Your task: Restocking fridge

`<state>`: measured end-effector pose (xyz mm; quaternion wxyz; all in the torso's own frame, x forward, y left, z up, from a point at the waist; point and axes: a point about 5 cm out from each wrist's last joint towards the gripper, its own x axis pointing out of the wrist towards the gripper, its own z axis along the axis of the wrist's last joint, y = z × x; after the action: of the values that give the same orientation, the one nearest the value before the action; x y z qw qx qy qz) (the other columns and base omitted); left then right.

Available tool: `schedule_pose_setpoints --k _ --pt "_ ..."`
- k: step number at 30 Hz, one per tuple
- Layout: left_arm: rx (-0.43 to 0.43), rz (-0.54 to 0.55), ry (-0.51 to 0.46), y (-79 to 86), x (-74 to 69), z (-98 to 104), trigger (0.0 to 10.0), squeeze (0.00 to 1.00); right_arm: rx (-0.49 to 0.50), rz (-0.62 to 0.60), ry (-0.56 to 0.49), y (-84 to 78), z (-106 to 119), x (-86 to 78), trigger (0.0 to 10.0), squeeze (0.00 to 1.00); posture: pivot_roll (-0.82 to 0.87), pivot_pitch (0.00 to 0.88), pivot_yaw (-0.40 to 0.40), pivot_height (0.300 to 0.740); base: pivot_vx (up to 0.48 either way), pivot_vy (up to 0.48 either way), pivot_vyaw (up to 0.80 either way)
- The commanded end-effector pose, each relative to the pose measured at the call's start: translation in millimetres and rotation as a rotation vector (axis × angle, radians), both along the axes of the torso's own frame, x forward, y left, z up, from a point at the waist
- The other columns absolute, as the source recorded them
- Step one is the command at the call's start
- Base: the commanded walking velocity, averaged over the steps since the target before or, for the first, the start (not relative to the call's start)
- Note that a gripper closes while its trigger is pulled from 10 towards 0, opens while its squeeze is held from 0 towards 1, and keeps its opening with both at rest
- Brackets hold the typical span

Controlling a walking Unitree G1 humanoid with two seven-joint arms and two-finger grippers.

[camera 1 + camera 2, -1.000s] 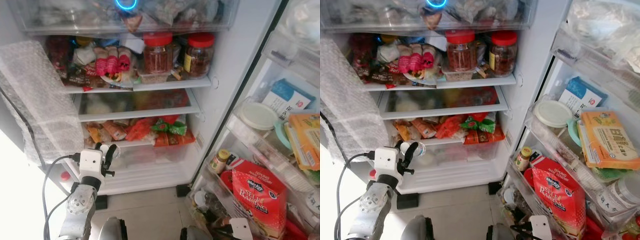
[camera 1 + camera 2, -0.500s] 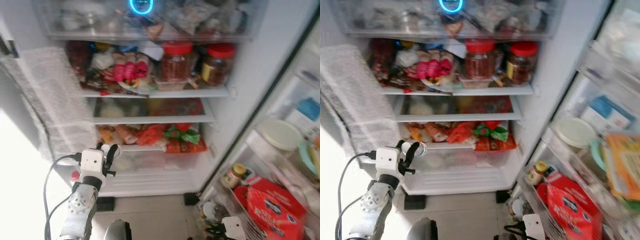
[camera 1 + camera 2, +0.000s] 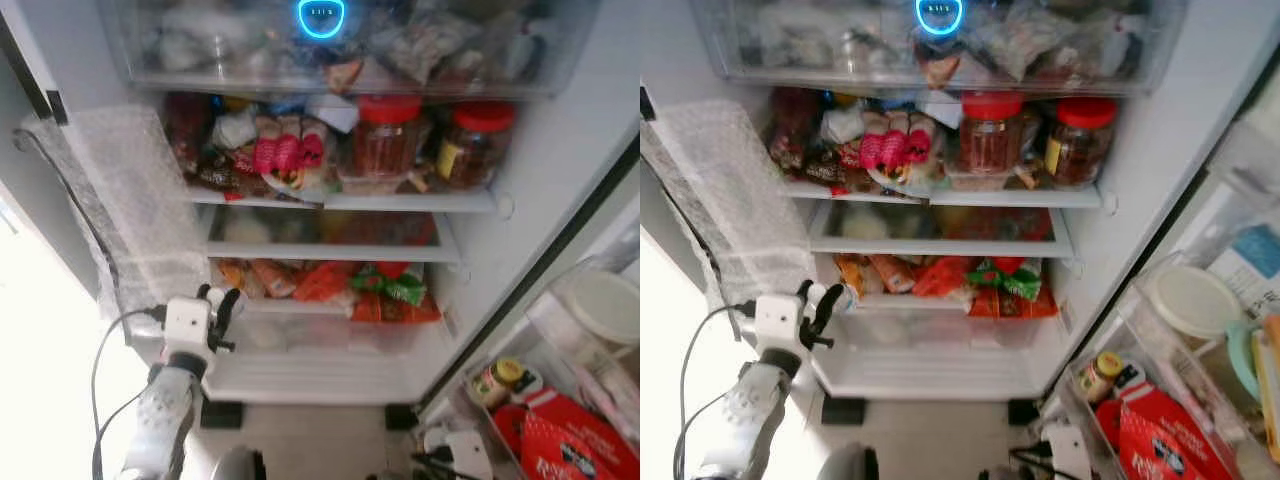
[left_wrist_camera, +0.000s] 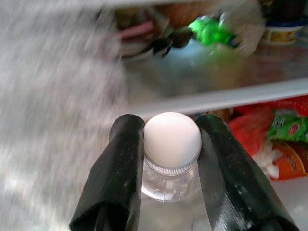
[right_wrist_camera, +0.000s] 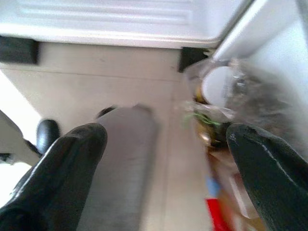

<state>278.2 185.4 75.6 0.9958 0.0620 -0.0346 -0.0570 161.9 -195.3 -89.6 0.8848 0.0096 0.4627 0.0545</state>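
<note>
Black fingers [image 4: 122,168] of the left gripper [image 4: 172,159] clamped a clear bottle [image 4: 172,180] by the neck, under its white cap [image 4: 172,137]. Gripper and bottle hung low at the left of the open fridge [image 3: 545,190], level with the bottom drawer [image 3: 330,335], beside a bubble-wrap sheet [image 3: 140,200]. Red-lidded jars [image 3: 388,135] stood on the upper shelf; snack packets [image 3: 345,283] lay lower. The right gripper [image 5: 168,159] was spread wide, holding nothing, over the tiled floor [image 5: 120,86] beside the door bins [image 3: 1160,400].
</note>
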Motion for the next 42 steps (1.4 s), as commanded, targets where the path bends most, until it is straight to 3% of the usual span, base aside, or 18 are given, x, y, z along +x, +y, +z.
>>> schedule_pose_setpoints --k 1,15,42 --pt "-0.023 -0.041 -0.015 -9.7 2.2 4.4 10.0 0.00 -0.014 -0.015 0.035 -7.3 -2.9 -8.8 10.0 0.00 -0.09 0.081 -0.029 0.648 0.251 0.000 0.00" --pt "-0.027 -0.062 -0.014 -12.5 2.6 4.6 10.0 0.00 -0.011 -0.017 0.035 -7.0 -2.8 -8.4 10.0 0.00 -0.09 0.078 -0.028 0.648 0.293 0.000 0.00" --pt "-0.019 -0.064 -0.051 -12.5 2.4 12.1 10.0 0.00 -0.004 -0.015 0.029 -5.6 -2.3 -7.1 10.0 0.00 -0.09 0.079 -0.023 0.648 0.142 0.000 0.00"
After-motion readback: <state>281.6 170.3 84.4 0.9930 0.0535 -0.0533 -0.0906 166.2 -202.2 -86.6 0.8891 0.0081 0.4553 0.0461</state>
